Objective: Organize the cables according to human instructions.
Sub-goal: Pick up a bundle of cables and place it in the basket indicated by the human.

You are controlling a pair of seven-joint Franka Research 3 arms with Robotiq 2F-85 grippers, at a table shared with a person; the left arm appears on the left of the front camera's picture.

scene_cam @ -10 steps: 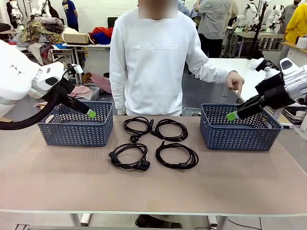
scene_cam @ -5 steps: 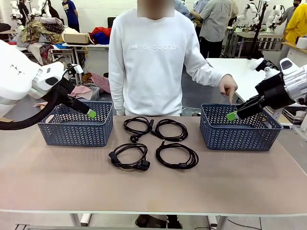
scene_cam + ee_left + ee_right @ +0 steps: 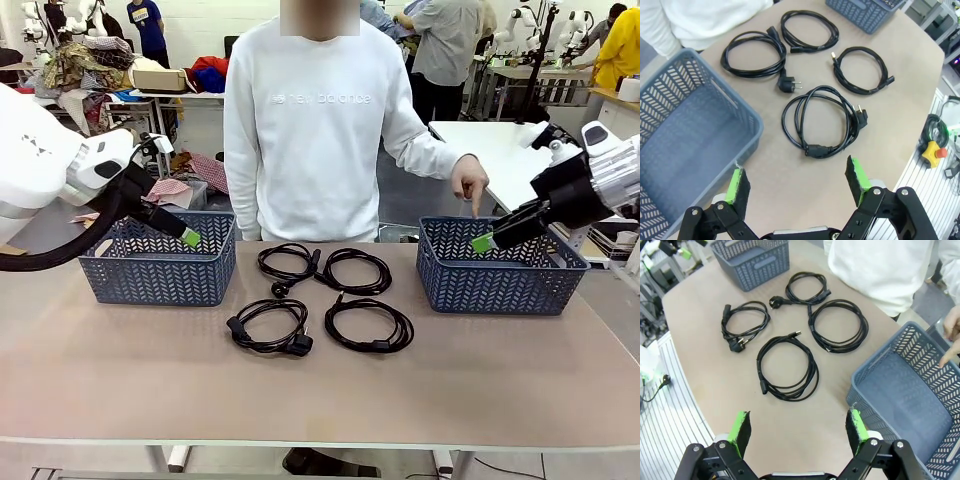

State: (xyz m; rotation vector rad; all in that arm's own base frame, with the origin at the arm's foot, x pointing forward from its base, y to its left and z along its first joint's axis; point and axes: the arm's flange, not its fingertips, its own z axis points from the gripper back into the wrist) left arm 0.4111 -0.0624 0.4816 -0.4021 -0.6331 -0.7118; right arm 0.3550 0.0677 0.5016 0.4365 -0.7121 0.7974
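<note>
The cables [image 3: 298,344] are lying coiled on the table [image 3: 320,400] between two baskets, well apart from the left gripper [image 3: 190,237] and right gripper [image 3: 483,242], both hovering with fingers spread over the left basket [image 3: 160,280] and right basket [image 3: 500,288].

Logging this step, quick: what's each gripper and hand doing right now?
Left gripper: open, empty.
Right gripper: open, empty.
Person's hand: empty, pointing down into a basket.

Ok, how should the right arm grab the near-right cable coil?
Probably take the near-right coil at its bundled strands on the side toward the right basket, from straight above: it lies flat with an open middle, so the jaws can straddle the bundle.
</note>
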